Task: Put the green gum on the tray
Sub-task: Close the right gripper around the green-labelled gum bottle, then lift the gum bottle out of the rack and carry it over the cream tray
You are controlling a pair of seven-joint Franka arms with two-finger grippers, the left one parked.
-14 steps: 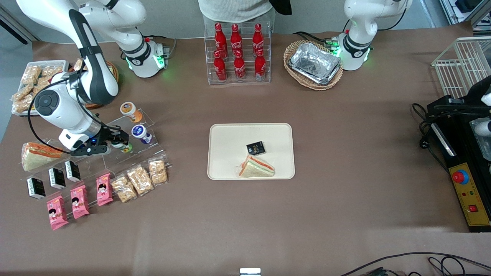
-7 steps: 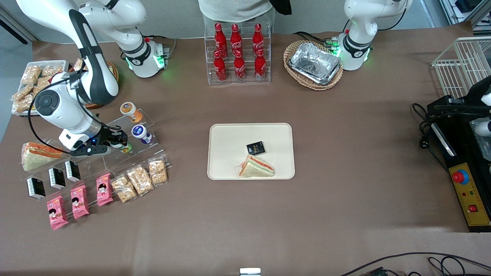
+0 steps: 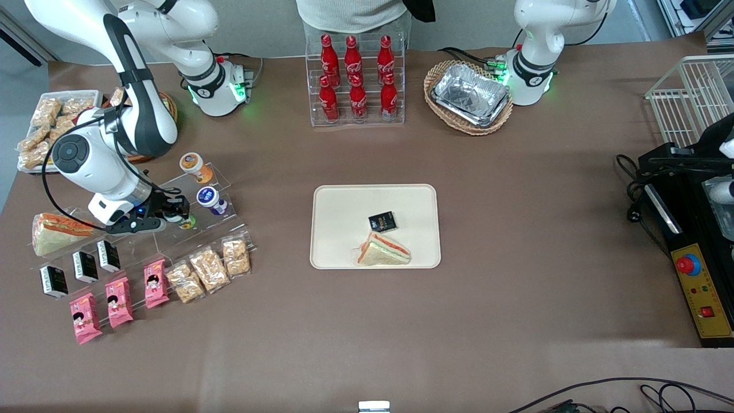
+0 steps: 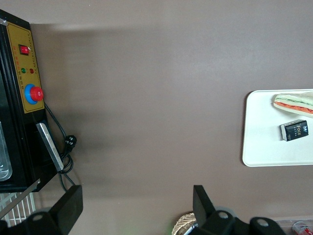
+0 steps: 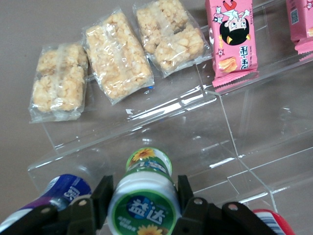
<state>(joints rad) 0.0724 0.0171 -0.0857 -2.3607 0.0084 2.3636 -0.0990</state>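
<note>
The green gum (image 3: 187,220) is a small tub with a green-rimmed white lid, lying on its side on a clear acrylic stand (image 3: 226,186) toward the working arm's end of the table. In the right wrist view the gum (image 5: 144,196) sits between the two fingers (image 5: 101,196), which press on both of its sides. My gripper (image 3: 178,217) is shut on the tub, low over the stand. The cream-beige tray (image 3: 344,201) lies at the table's middle, well away from the gripper, and shows in the left wrist view (image 4: 259,137).
A blue-lidded tub (image 3: 207,198) and an orange-lidded tub (image 3: 192,162) lie beside the gum on the stand. Snack bags (image 3: 209,268) and pink packets (image 3: 117,301) lie nearer the camera. A sandwich (image 3: 383,251) and a black packet (image 3: 383,221) lie on the tray.
The gripper has stayed in place and its fingers have closed on the green gum; the tub moved slightly with them.
</note>
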